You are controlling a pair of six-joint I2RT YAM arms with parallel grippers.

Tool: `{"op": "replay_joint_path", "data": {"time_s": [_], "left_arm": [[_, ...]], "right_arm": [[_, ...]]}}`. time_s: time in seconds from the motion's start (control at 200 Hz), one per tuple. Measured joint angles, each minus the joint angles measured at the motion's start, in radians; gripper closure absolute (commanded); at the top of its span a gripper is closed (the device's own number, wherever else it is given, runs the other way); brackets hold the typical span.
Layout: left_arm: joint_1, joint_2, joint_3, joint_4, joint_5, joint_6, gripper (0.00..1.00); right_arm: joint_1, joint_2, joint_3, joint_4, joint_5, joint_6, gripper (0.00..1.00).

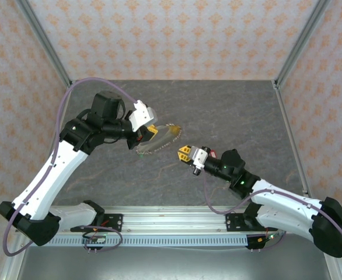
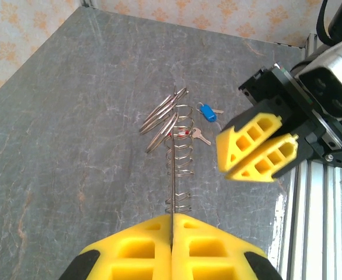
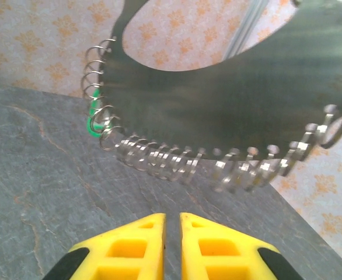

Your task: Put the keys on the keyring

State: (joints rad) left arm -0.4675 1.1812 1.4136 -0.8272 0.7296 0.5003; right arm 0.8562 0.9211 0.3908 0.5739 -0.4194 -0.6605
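– Above the grey stone tabletop (image 1: 217,105), what holds the ring-fringed metal keyring (image 3: 229,105)?
– Left pincer (image 2: 171,217), clamped on its edge. Right pincer (image 3: 172,217): narrowly apart, empty. Blue-tagged key (image 2: 208,112) and red-tagged key (image 2: 195,135) lie flat on the tabletop; a pinch may skid them.

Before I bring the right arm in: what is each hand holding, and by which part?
The left hand pinches the keyring, a thin ring-fringed metal plate, by its rim; the right hand holds nothing.
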Motion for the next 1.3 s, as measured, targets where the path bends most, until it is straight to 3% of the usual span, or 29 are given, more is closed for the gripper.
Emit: {"op": "replay_joint_path", "data": {"time_s": [0.275,0.846,1.301], "left_arm": [[-0.011,0.005,0.011,-0.009,-0.006,0.006,1.0],[-0.017,0.005,0.011,-0.019,-0.01,0.006,1.0],[-0.017,0.009,0.015,-0.023,-0.047,-0.033,1.0]], "right_arm": [[0.086,0.102,0.004,0.12,0.072,-0.071,0.86],[0.09,0.217,0.021,0.279,0.177,-0.13,0.82],[0.092,0.237,0.018,0.303,0.223,-0.126,0.82]]}}
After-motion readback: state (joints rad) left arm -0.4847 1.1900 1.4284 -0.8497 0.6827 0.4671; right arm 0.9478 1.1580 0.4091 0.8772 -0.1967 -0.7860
